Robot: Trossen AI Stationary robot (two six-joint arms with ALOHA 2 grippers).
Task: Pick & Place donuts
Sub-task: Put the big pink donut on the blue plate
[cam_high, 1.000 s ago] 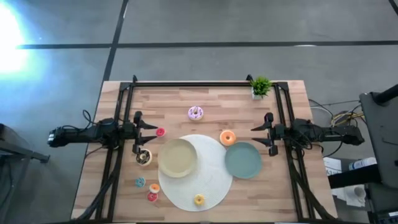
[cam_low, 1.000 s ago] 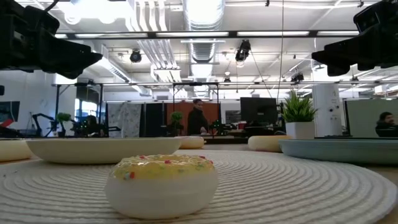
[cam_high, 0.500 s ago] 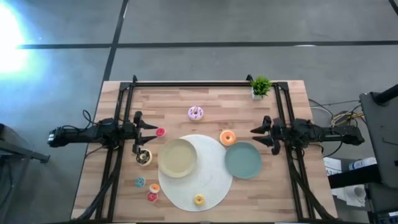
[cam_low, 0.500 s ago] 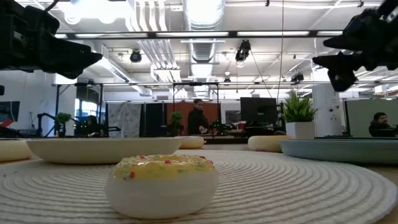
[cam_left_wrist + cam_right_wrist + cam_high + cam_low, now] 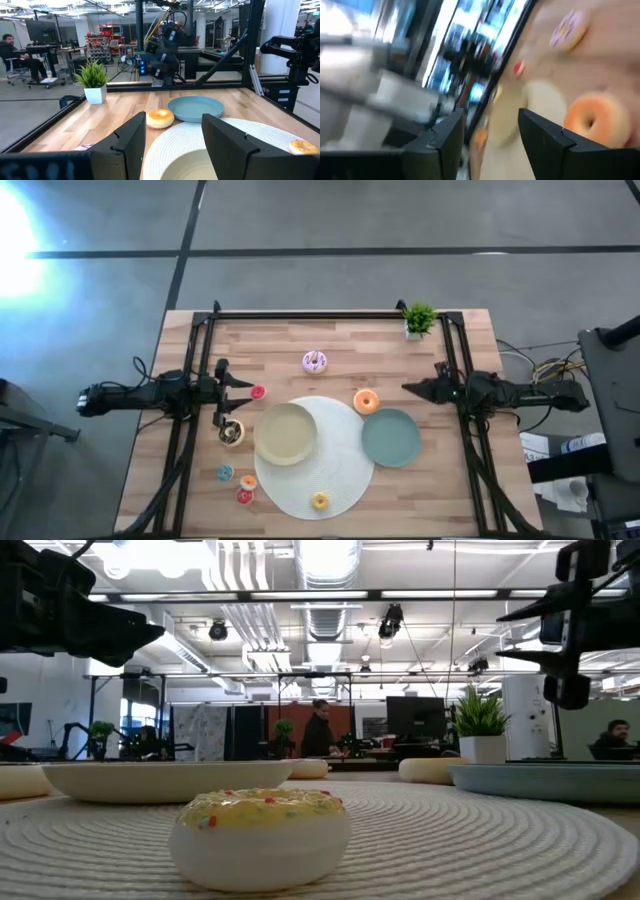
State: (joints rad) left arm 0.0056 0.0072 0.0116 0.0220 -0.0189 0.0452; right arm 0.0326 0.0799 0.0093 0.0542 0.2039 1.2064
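Observation:
Both grippers hover open above the table and hold nothing. My left gripper point(image 5: 228, 386) is at the table's left side, beside a red mini donut point(image 5: 258, 392) and above a brown donut point(image 5: 232, 431). My right gripper point(image 5: 408, 388) is at the right side, turned so that its fingers stand one above the other point(image 5: 548, 635). It points toward the orange donut point(image 5: 366, 401), which lies on the wood next to the teal plate point(image 5: 390, 437). A lilac-white donut point(image 5: 315, 361) lies farther back. A yellow donut point(image 5: 320, 501) rests on the white mat point(image 5: 335, 470).
A beige plate point(image 5: 287, 432) sits on the mat's left part. Blue point(image 5: 226, 473), orange point(image 5: 248, 481) and red point(image 5: 244, 496) mini donuts lie near the table's near left corner. A potted plant point(image 5: 419, 320) stands at the far right corner. Black frame rails run along the table's sides.
My right gripper has rolled about a quarter turn around its own axis; its fingers, side by side before, now stand one above the other. It has stayed at the table's right side. The donuts and plates have kept their places.

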